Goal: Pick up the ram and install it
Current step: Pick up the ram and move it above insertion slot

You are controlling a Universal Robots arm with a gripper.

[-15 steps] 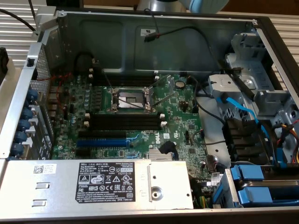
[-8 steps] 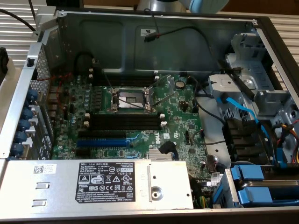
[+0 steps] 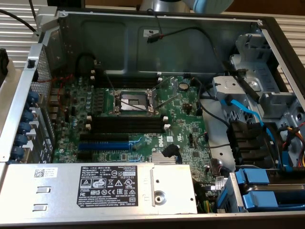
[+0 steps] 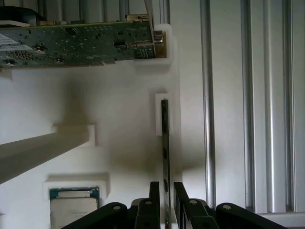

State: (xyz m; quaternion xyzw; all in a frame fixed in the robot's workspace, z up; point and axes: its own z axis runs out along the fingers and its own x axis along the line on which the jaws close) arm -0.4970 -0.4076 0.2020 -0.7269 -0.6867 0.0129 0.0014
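Note:
The ram [image 4: 164,138] is a thin dark green stick standing on edge in a slot of a white holder [image 4: 124,114], seen edge-on in the wrist view. My gripper [image 4: 166,185] is open, one black finger [image 4: 155,191] on each side of the stick's near end, with a narrow gap on both sides. In the exterior view, the open computer case holds the green motherboard [image 3: 186,119] with its long black memory slots [image 3: 128,122] empty beside the CPU socket [image 3: 133,100].
The white holder also carries a green circuit card [image 4: 81,40] and a CPU chip [image 4: 74,202] in a pocket. Aluminium rails [image 4: 257,105] run alongside. In the case are a blue slot [image 3: 102,143], a power supply [image 3: 95,188], blue cables [image 3: 248,112] and drive bays [image 3: 267,186].

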